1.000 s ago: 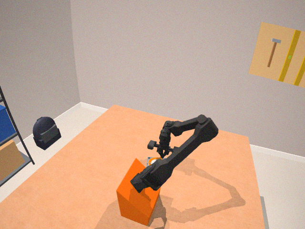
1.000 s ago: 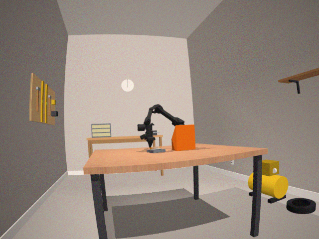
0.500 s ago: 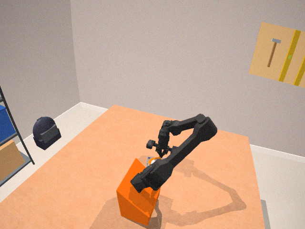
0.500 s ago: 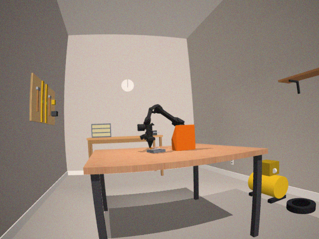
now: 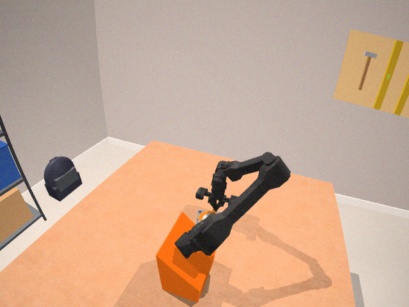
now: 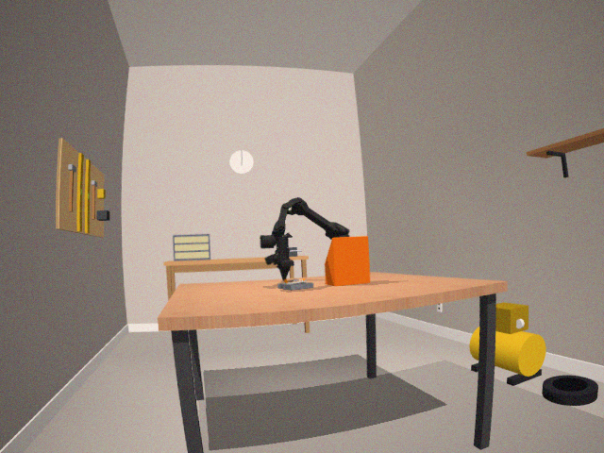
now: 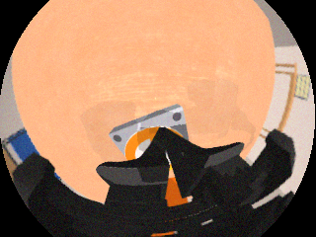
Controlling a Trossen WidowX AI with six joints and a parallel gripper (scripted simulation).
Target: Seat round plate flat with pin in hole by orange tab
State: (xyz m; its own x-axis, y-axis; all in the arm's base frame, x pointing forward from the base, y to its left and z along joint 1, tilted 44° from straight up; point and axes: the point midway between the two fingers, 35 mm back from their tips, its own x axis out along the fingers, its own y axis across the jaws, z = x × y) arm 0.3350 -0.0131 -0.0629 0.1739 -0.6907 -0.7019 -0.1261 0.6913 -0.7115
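The grey square base [image 5: 199,213] [image 6: 295,286] [image 7: 170,118] lies on the wooden table [image 5: 99,231] [image 6: 341,297] near the arm's orange mount. The round plate [image 5: 208,213] [image 7: 140,145], with an orange ring and a light centre, lies on the base and is mostly hidden behind the fingers. My gripper [image 5: 216,208] [image 6: 285,278] [image 7: 162,129] is shut, points straight down and has its tips at the plate's edge. An orange patch [image 7: 174,188] shows between the finger bodies in the wrist view. I cannot see the pin, the hole or whether the plate lies flat.
The orange block [image 5: 179,264] [image 6: 347,260] carrying the arm stands close to the base. A second table [image 6: 219,265] stands behind. A dark backpack [image 5: 62,176] and a shelf [image 5: 13,185] are on the floor to the left.
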